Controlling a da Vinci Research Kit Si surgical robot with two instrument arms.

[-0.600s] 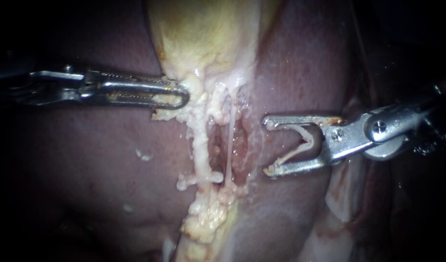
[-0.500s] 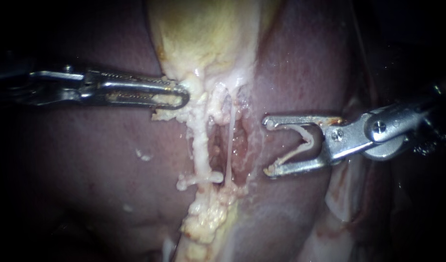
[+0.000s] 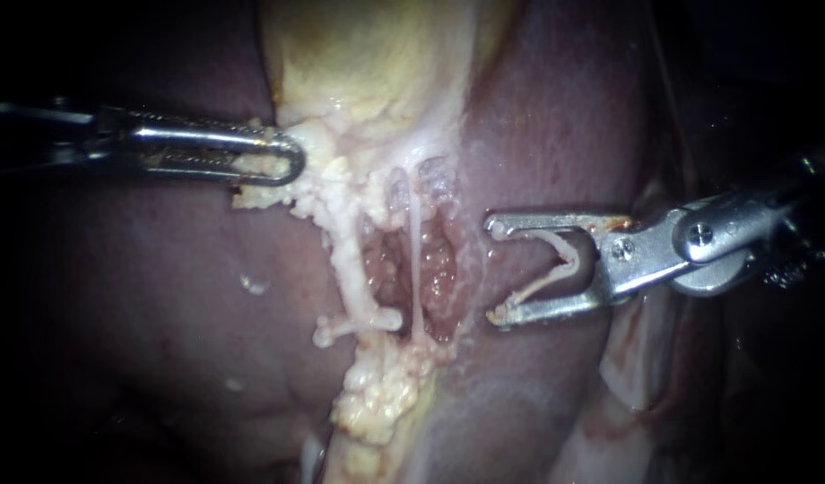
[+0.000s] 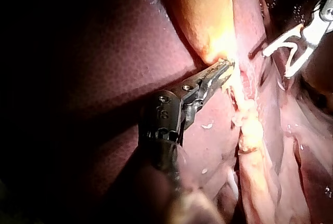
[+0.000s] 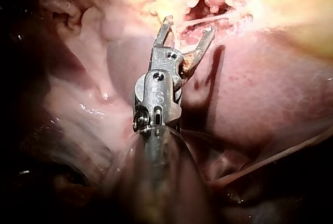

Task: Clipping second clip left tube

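Note:
The yellow gallbladder (image 3: 368,63) lies on the dark red liver (image 3: 161,296). Below it two pale tubes cross an opened window: a thick left tube (image 3: 348,260) and a thin right tube (image 3: 415,260). My left instrument (image 3: 291,166) is shut on the fatty tissue at the gallbladder's base and holds it to the left; the left wrist view shows this grip (image 4: 223,70). My right instrument (image 3: 493,269) stands open just right of the window, apart from both tubes, with a pale clip (image 3: 565,260) seated between its jaws. In the right wrist view its open jaws (image 5: 188,25) point at the tubes.
Lumpy yellow fat (image 3: 377,394) runs down from the window. A pale clip already sits across the left tube's lower end. Pale folds of tissue (image 3: 637,358) lie under the right instrument's shaft. Liver (image 5: 270,89) flanks the window on both sides.
My left instrument has pulled leftward and slightly up, dragging the gallbladder's base and fat with it. The window between the tubes has widened. The right instrument has not moved.

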